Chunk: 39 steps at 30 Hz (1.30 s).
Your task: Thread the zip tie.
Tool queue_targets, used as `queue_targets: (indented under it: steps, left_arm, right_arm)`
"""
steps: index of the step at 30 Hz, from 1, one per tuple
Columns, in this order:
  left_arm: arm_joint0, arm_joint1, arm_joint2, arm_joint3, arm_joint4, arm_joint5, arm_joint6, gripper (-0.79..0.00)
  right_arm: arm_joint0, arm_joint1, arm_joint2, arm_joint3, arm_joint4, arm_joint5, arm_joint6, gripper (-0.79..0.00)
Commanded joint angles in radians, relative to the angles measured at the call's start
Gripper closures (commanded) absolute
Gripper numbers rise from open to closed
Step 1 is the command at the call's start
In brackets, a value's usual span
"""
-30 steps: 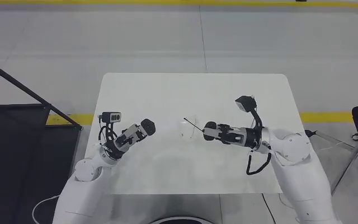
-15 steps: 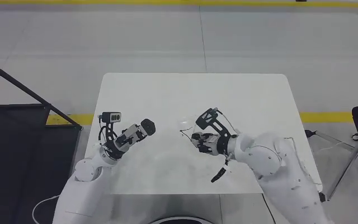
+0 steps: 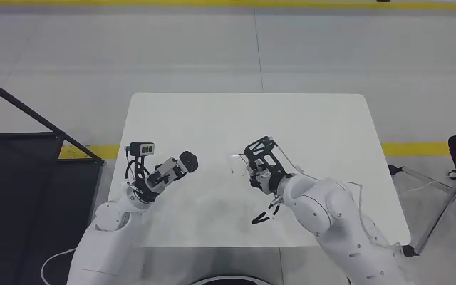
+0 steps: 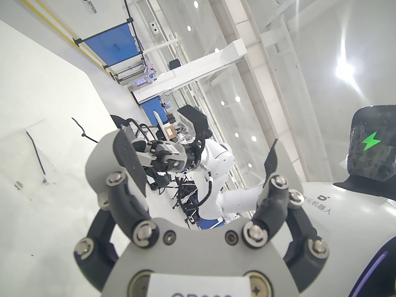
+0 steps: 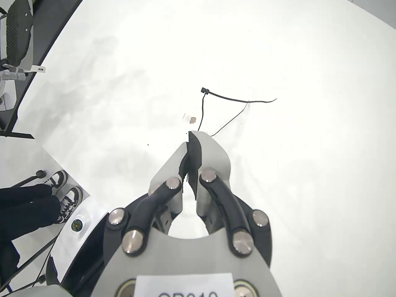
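In the top view, the left gripper [image 3: 189,162] hangs over the left-centre of the white table [image 3: 178,114], well apart from the right gripper [image 3: 251,174] at mid-frame. The black zip tie [image 3: 239,160] shows as a thin line just to the upper left of that gripper, near a clear bag [image 3: 234,169] lying on the table. In the left wrist view, the left gripper [image 4: 201,162] has its fingers spread wide with nothing between them. Past one finger, the right gripper [image 4: 145,151] shows with the zip tie [image 4: 83,133] just beside it, and the clear bag [image 4: 31,156] lies flat nearby with a second black strip [image 4: 35,152] within its outline. In the right wrist view, the right gripper [image 5: 192,139] has its fingers pressed together on a thin black strand that runs to the square head of the zip tie [image 5: 203,90]; from the head the strap stretches away over the table [image 5: 278,32], its far end free
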Motion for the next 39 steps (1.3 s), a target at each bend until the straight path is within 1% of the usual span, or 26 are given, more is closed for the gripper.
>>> queue_targets:
  steps: [1, 9, 14, 17, 21, 30, 39]
  left_arm:
    - [0.0, 0.0, 0.0, 0.0, 0.0, 0.0, 0.0, -0.785]
    - [0.0, 0.0, 0.0, 0.0, 0.0, 0.0, 0.0, -0.785]
    - [0.0, 0.0, 0.0, 0.0, 0.0, 0.0, 0.0, -0.785]
    - [0.0, 0.0, 0.0, 0.0, 0.0, 0.0, 0.0, -0.785]
    - [0.0, 0.0, 0.0, 0.0, 0.0, 0.0, 0.0, -0.785]
    - [0.0, 0.0, 0.0, 0.0, 0.0, 0.0, 0.0, -0.785]
    - [0.0, 0.0, 0.0, 0.0, 0.0, 0.0, 0.0, -0.785]
  right_arm:
    - [0.001, -0.001, 0.0, -0.001, -0.003, 0.0, 0.006, 0.0]
    - [0.036, -0.009, -0.012, 0.022, -0.035, 0.028, 0.065, 0.0]
    - [0.081, -0.023, -0.067, 0.069, -0.075, 0.054, 0.145, 0.0]
    - [0.117, -0.037, -0.111, 0.115, -0.081, 0.067, 0.164, 0.0]
    - [0.16, -0.056, -0.15, 0.166, -0.07, 0.075, 0.166, 0.0]
    - [0.234, -0.094, -0.211, 0.275, -0.01, 0.056, 0.164, 0.0]
    - [0.263, -0.121, -0.247, 0.323, -0.001, 0.062, 0.157, 0.0]
